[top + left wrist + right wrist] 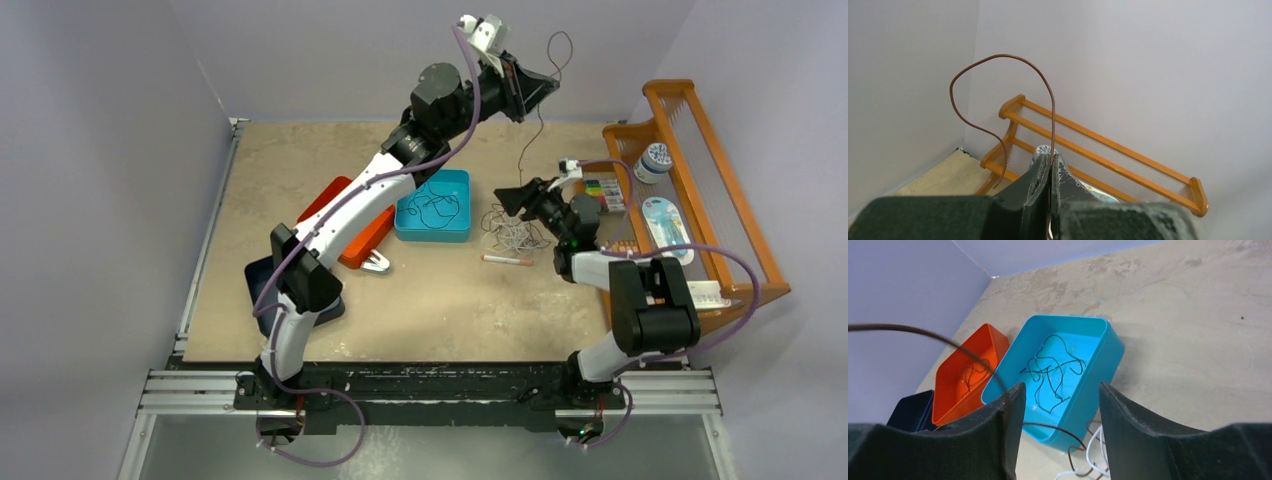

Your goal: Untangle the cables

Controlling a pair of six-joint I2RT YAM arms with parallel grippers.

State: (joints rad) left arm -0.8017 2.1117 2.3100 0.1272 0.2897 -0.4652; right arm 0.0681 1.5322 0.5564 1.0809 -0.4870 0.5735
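My left gripper [535,92] is raised high at the back and shut on a thin brown cable [540,120]. The cable loops above the jaws [998,57] and hangs down to a tangled pile of whitish and brown cables [512,234] on the table. In the left wrist view the left gripper [1052,161] pinches the wire between closed fingers. My right gripper [518,198] is open and empty, above the pile's far side. In the right wrist view it [1062,407] frames brown [1068,432] and white [1094,450] strands. A black cable [1053,370] lies in the blue tray [1110,352].
The blue tray [405,228] sits mid-table, with an orange tray [328,200] holding a dark cable [972,371] and a dark blue tray [258,285] to its left. A white-and-orange pen [508,260] lies near the pile. A wooden rack [700,150] with small items stands at the right.
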